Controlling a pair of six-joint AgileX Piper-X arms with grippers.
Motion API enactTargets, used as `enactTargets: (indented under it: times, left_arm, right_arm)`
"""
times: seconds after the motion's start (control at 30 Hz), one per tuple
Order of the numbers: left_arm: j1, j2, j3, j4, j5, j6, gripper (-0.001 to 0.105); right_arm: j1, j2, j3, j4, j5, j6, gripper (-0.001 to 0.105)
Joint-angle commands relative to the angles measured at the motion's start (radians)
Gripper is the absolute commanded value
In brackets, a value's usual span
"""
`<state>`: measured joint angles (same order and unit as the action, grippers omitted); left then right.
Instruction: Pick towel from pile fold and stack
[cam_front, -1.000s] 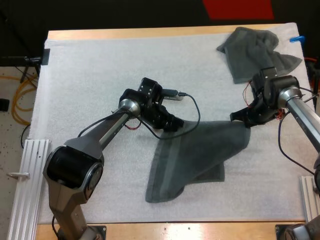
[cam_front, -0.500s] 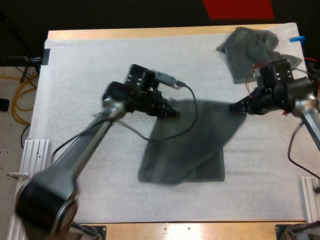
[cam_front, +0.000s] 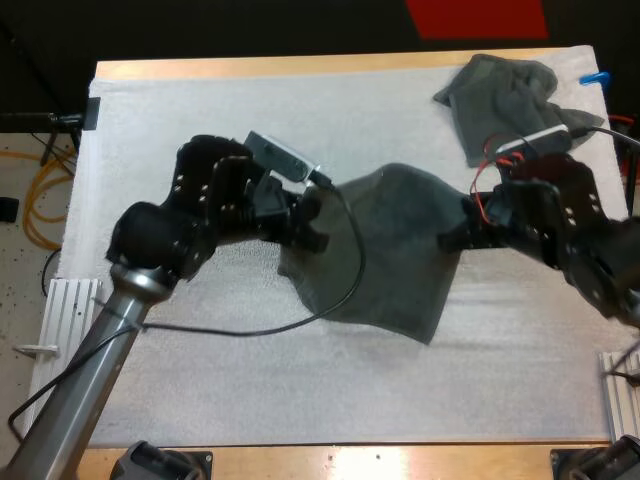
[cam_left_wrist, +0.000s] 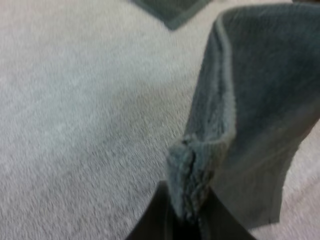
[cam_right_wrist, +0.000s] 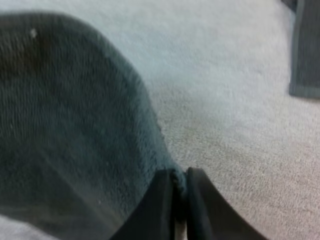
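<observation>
Left hand (cam_front: 316, 236) and right hand (cam_front: 449, 240) raised towel (cam_front: 388, 255).

Your high camera looks forward and down over the table (cam_front: 300, 66) from behind; both wrist cameras sit close, all three sharing the held towel (cam_front: 390, 250).

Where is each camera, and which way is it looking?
High view: behind the arms, looking forward and down at the mat; both arms show, holding the towel.
Left wrist view: on the left arm, looking past the left gripper, which pinches a towel corner.
Right wrist view: on the right arm, looking past the right gripper, which pinches the towel's edge.
All share that towel.
</observation>
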<state>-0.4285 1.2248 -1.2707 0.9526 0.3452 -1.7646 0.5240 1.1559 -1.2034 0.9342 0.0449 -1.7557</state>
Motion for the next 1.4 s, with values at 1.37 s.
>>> enactTargets:
  times: [1.37]
  left_arm:
    - [-0.109,-0.066,0.355,-0.194,-0.241,-0.171,0.000]
  right_arm:
    - [0.038,0.161,0.070,0.049,-0.045,-0.036,0.000]
